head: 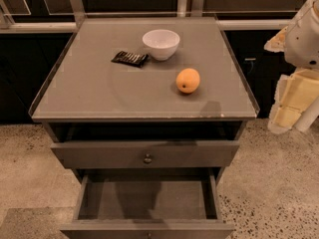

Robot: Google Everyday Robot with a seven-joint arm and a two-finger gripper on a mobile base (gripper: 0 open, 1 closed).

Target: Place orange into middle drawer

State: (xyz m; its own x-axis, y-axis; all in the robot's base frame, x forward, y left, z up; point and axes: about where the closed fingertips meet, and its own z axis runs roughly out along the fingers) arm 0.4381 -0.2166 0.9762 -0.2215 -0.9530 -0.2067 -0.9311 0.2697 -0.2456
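The orange [188, 80] lies on the grey cabinet top [99, 93], right of centre and near the front edge. The middle drawer [147, 198] is pulled open below, and its plain grey interior holds nothing. My gripper [291, 101] is at the right edge of the view, beside the cabinet's right side. It is off the cabinet top and well to the right of the orange. It holds nothing that I can see. The white arm [305, 31] rises above it.
A white bowl [161, 44] stands at the back centre of the top, with a black snack packet [130, 58] to its left. The top drawer with a round knob [147, 159] sits just above the open one. The floor is speckled concrete.
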